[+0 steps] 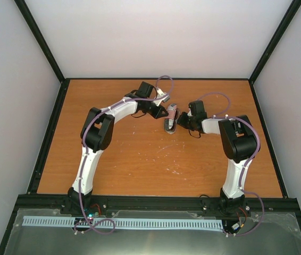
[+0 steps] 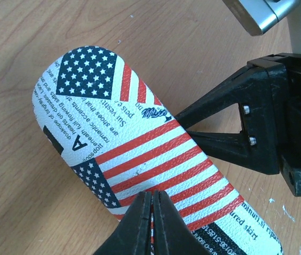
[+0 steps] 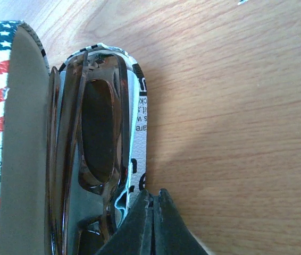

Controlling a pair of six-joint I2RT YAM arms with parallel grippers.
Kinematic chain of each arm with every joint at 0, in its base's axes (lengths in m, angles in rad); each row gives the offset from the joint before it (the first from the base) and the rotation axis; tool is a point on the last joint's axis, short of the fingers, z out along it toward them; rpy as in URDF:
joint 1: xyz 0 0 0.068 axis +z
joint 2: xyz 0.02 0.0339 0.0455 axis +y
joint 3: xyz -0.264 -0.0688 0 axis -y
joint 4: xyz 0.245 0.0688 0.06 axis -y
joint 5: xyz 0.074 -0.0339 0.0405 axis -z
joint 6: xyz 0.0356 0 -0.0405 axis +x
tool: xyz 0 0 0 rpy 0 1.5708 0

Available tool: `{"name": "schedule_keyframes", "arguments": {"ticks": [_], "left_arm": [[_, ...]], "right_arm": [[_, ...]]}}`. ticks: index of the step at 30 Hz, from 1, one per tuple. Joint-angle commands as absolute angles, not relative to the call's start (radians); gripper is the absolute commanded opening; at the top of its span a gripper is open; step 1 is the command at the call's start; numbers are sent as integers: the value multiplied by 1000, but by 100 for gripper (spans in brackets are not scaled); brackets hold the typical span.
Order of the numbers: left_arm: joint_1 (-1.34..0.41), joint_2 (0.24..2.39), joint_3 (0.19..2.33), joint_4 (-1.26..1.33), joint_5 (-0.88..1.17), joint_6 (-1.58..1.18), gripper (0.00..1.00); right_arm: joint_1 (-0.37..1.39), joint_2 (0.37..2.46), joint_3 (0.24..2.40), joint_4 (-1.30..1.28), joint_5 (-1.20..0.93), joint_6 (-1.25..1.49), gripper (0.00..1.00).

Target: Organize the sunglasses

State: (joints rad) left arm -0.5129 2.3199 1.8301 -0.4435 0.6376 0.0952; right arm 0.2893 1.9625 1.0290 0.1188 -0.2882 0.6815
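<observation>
The wooden table point(image 1: 140, 164) carries both arms, which reach in to meet at its far middle over an oval flag-patterned case point(image 2: 140, 143). The case lies with its long axis near to far and its lid point(image 3: 23, 133) is raised along the left side.

The sunglasses point(image 3: 100, 133) lie folded inside the open case, their length along its length. The frame is thin, glossy and dark brown, the lenses are tinted brown, and the slender temples are tucked in beside them.

The left gripper point(image 2: 153, 199) has its fingers pressed together on the lid's edge. The right gripper point(image 3: 153, 195) is likewise closed, its tips on the rim of the lower shell.

The lid shows stars, red stripes, a large "A" and newsprint text, including "romantic accents" and "skirt".
</observation>
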Motion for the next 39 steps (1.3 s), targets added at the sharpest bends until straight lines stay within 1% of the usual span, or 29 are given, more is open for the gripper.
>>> {"name": "schedule_keyframes", "arguments": {"ticks": [1, 23, 27, 31, 34, 38, 39], "left_arm": [[-556, 2376, 1850, -459, 658, 86, 6], [-559, 2409, 1847, -459, 711, 78, 7], [-560, 2395, 1839, -462, 703, 85, 7], [-556, 2315, 1786, -426, 643, 104, 18], [-539, 2241, 1758, -410, 613, 115, 32], [-492, 2128, 1707, -367, 601, 101, 69], [-477, 2095, 1689, -355, 597, 99, 84]], "right_arm": [[308, 1930, 1020, 175, -380, 655, 3], [312, 1920, 1020, 173, -453, 595, 3], [313, 1906, 1014, 161, -435, 586, 3], [305, 1845, 999, 86, -355, 557, 4], [296, 1778, 998, -2, -271, 523, 5], [271, 1684, 993, -97, -190, 491, 10], [261, 1663, 993, -118, -180, 483, 12]]}}
